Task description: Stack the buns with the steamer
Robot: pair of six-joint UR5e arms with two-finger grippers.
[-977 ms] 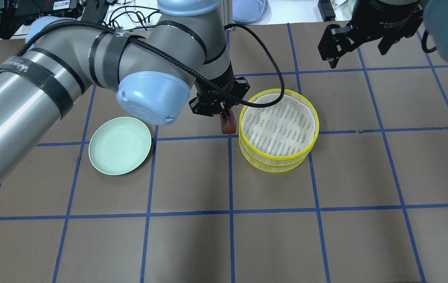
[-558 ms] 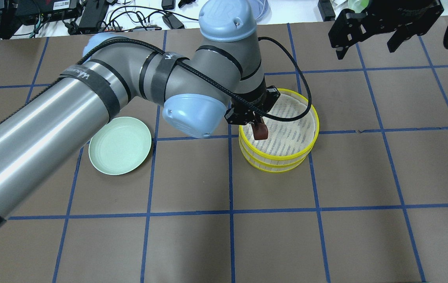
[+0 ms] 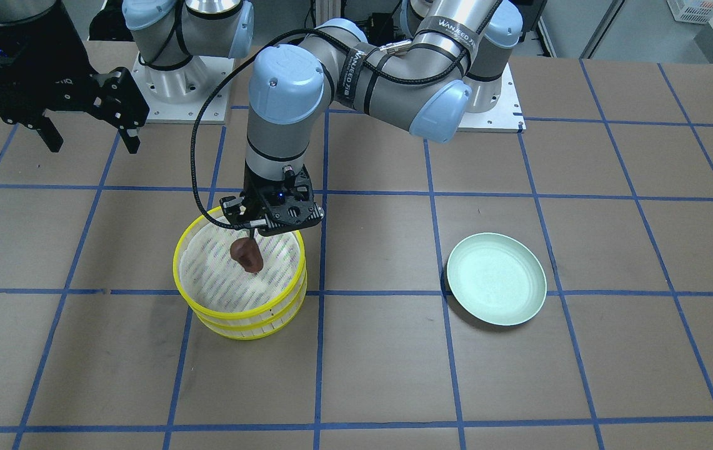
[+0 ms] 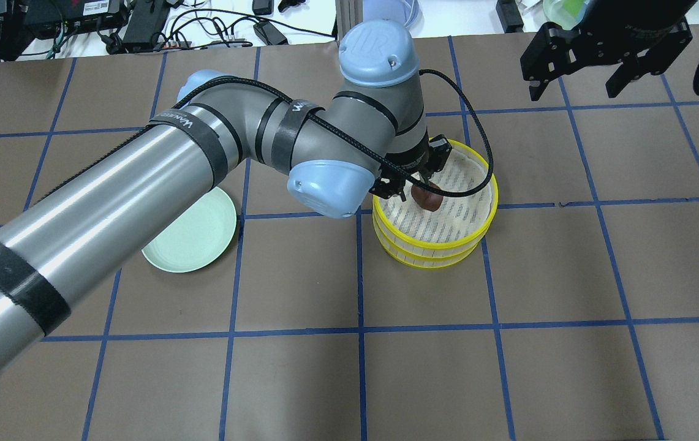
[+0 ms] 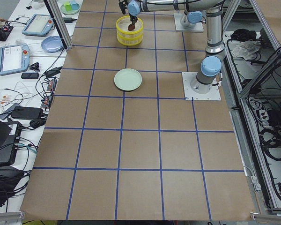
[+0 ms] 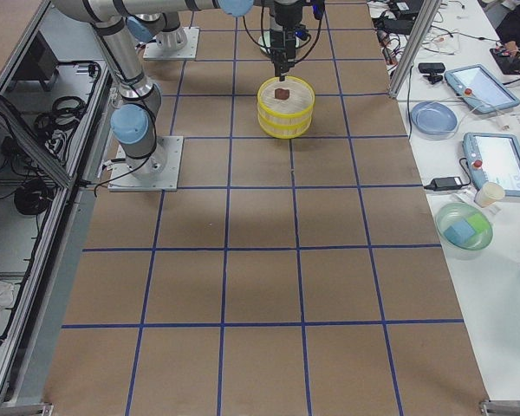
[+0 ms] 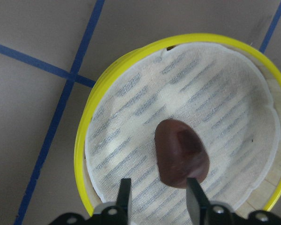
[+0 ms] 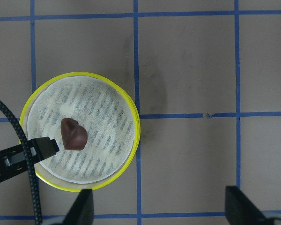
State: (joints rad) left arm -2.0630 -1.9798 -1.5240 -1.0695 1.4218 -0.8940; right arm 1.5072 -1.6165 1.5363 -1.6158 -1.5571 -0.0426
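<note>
The two yellow-rimmed steamer (image 4: 435, 246) tiers stand stacked one on the other. A dark reddish-brown bun (image 4: 426, 196) lies on the top tier's whitish floor (image 7: 131, 122), left of its middle in the overhead view. My left gripper (image 7: 159, 183) hangs just above the bun (image 7: 180, 152), open, and its fingers (image 7: 193, 194) stand apart and clear of it. In the front view the bun (image 3: 247, 255) shows right under that gripper (image 3: 251, 235). My right gripper (image 4: 574, 92) hovers open and empty high at the far right, looking down on the steamer (image 8: 131, 117).
A pale green plate (image 4: 193, 245) lies bare to the left of the steamer, partly under my left arm. The left arm's black cable (image 4: 478, 159) loops over the steamer's far rim. Blue tape lines cross the brown table.
My left gripper carried the brown bun from beside the steamer's left rim to over the top tier, and its fingers now stand apart with the bun lying below. The right gripper drifted slightly right.
</note>
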